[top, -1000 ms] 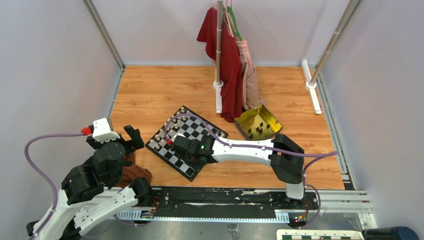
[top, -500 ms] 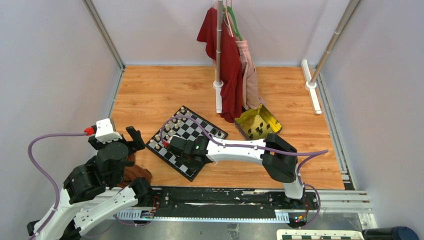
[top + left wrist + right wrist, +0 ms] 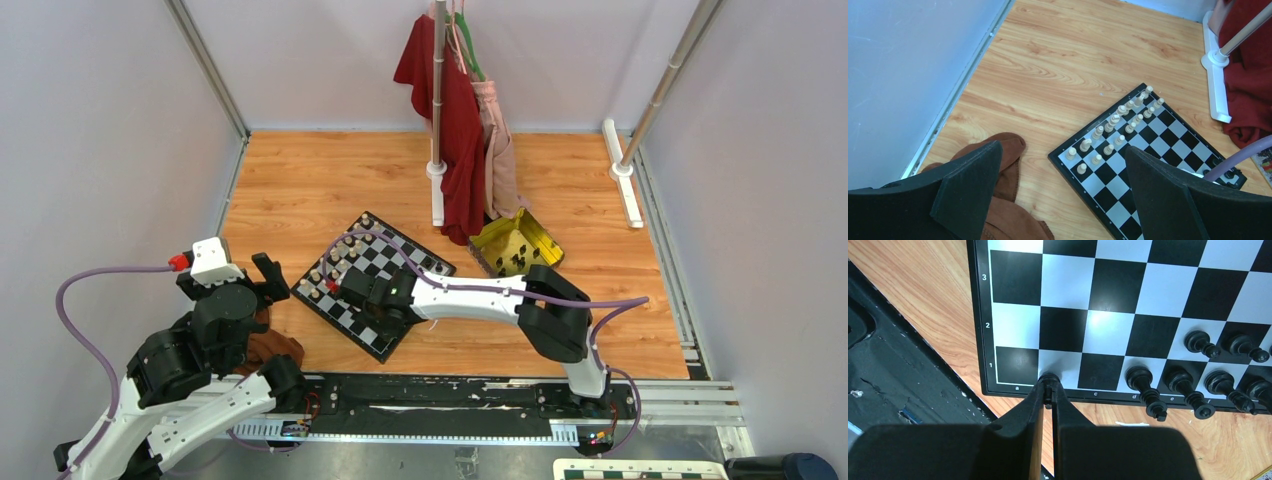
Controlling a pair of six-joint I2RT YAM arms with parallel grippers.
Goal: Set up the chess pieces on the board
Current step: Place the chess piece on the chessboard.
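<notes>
The checkered board (image 3: pixel 400 262) lies tilted on the wooden floor. Cream pieces (image 3: pixel 335 262) stand in two rows along its far-left edge, also in the left wrist view (image 3: pixel 1118 125). Several black pieces (image 3: pixel 1193 385) stand along the near edge of the board (image 3: pixel 1108 305). My right gripper (image 3: pixel 1049 386) is shut on a black piece (image 3: pixel 1049 376) whose base is at the b1 square; in the top view the right gripper (image 3: pixel 347 286) is low over the board. My left gripper (image 3: pixel 1063 150) is open and empty, held above the floor left of the board (image 3: pixel 1168 145); it also shows in the top view (image 3: pixel 262 276).
A brown cloth (image 3: pixel 1003 200) lies under my left gripper. A gold-yellow tray (image 3: pixel 517 247) with black pieces sits right of the board. A clothes stand with a red garment (image 3: pixel 450 130) rises behind. A black rail (image 3: pixel 893 375) runs beside the board's near corner.
My right arm has reached a little further left and lower over the board with the black piece. My left arm has shifted slightly.
</notes>
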